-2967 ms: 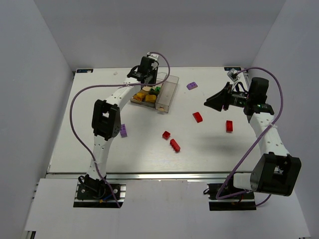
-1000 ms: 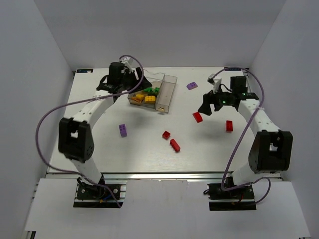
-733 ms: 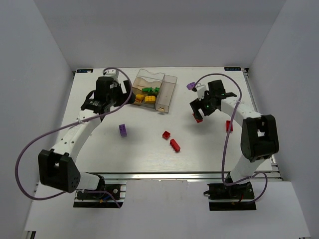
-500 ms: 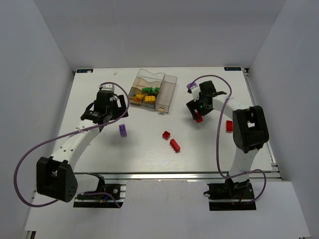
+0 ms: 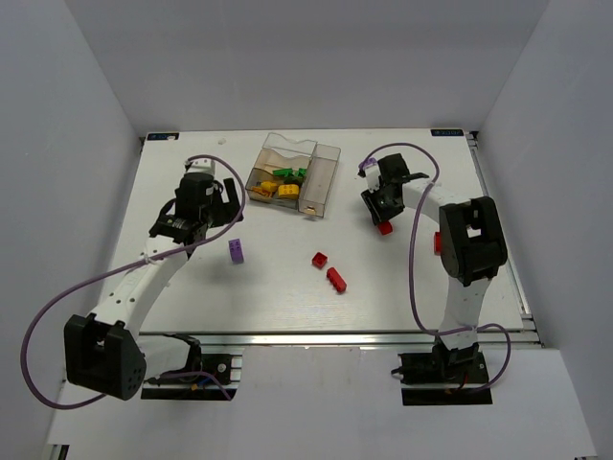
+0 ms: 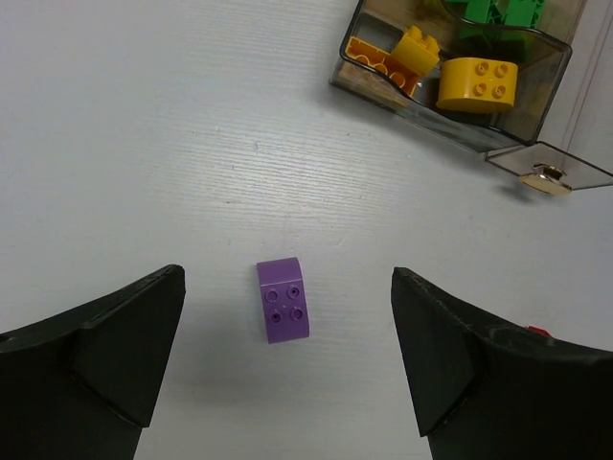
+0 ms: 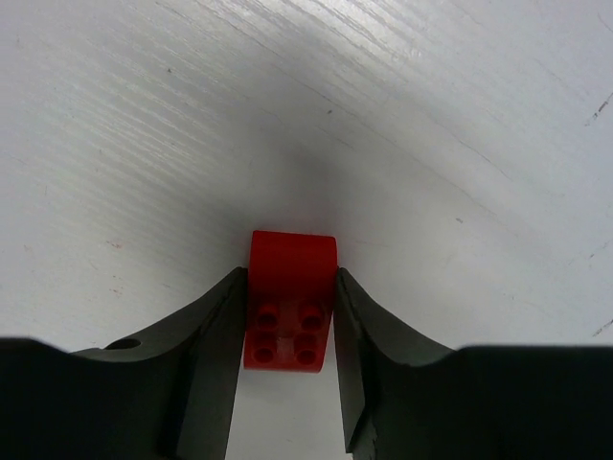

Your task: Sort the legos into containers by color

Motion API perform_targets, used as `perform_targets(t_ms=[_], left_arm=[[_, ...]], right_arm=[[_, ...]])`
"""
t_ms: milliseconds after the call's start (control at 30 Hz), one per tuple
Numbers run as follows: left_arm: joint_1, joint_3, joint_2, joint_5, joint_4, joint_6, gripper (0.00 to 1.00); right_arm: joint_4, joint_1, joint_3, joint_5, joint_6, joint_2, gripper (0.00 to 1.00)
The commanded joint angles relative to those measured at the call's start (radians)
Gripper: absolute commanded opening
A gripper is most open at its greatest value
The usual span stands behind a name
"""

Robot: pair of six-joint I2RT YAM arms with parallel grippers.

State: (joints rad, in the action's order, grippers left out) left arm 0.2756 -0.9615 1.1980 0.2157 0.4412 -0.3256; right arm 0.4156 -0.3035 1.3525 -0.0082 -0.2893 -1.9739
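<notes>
A light purple lego point(image 6: 283, 311) lies flat on the white table, studs up. My left gripper point(image 6: 287, 286) hangs open above it, one finger far out on each side and neither touching; from above the gripper point(image 5: 220, 215) stands just up-left of that lego point(image 5: 236, 251). My right gripper point(image 7: 288, 275) is down on the table and shut on a red lego point(image 7: 290, 297), both fingers pressed against its sides. The top view shows this red lego point(image 5: 385, 227) under the right gripper point(image 5: 381, 217). The clear box of containers point(image 5: 330, 153) holds yellow, orange and green legos point(image 6: 476, 82).
Two red legos point(image 5: 320, 260) point(image 5: 336, 279) lie in the middle of the table. Another red one point(image 5: 439, 241) sits beside the right arm, and a purple one point(image 5: 365, 165) lies behind its wrist. The box's near wall point(image 6: 431, 129) lies up-right of the left gripper.
The left arm swung from the box down-left to above the purple lego and opened fully. The right arm came down onto the red lego and closed its fingers on it.
</notes>
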Motion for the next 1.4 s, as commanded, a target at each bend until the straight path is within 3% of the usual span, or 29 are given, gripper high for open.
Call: perform_targets(t_ms=[0,67,133,167,233,300,400,600,767,833,1033,1133,1167,1300,1367], left_arm=[[-0.003,0.012,-0.037,-0.051,-0.036,0.022,0.98],[-0.003,0.026,-0.057,-0.178,-0.085,0.052,0.95],[-0.003,0.062,-0.066,-0.333,-0.131,0.083,0.91],[-0.003,0.07,-0.06,-0.48,-0.163,0.101,0.89],[-0.003,0.07,-0.045,-0.585,-0.179,0.129,0.86],[-0.003,0.058,-0.006,-0.648,-0.167,0.138,0.83],[-0.003,0.049,0.014,-0.665,-0.159,0.146,0.83],[0.007,0.076,-0.008,-0.673,-0.187,0.149,0.87],[0.016,0.092,0.015,-0.706,-0.232,0.097,0.93],[0.016,0.112,0.026,-0.748,-0.262,0.016,0.95],[0.016,0.193,-0.001,-0.831,-0.397,-0.197,0.98],[0.025,0.192,-0.003,-0.811,-0.386,-0.259,0.98],[0.039,0.187,0.003,-0.803,-0.357,-0.263,0.98],[0.076,0.17,0.043,-0.762,-0.283,-0.282,0.98],[0.106,0.176,0.07,-0.748,-0.262,-0.299,0.98]], right_arm=[[0.037,0.001,0.033,-0.047,0.006,-0.006,0.16],[0.058,0.001,0.051,-0.119,-0.046,0.015,0.0],[0.092,-0.003,0.077,-0.281,-0.123,0.039,0.0],[0.124,-0.012,0.092,-0.338,-0.166,0.05,0.0],[0.141,-0.031,0.149,-0.451,-0.261,0.064,0.0],[0.121,-0.061,0.241,-0.455,-0.236,0.052,0.0],[0.1,-0.089,0.427,-0.414,-0.125,-0.029,0.0],[0.0,-0.12,0.66,-0.274,0.31,-0.198,0.0],[-0.109,-0.14,0.643,-0.075,0.57,-0.229,0.0],[-0.17,-0.146,0.604,-0.006,0.607,-0.212,0.0],[-0.227,-0.155,0.582,0.004,0.648,-0.235,0.0],[-0.196,-0.152,0.637,-0.016,0.648,-0.282,0.08],[-0.187,-0.155,0.648,-0.021,0.653,-0.293,0.16],[-0.189,-0.155,0.652,-0.047,0.656,-0.304,0.33],[-0.189,-0.152,0.655,-0.073,0.657,-0.309,0.48]])
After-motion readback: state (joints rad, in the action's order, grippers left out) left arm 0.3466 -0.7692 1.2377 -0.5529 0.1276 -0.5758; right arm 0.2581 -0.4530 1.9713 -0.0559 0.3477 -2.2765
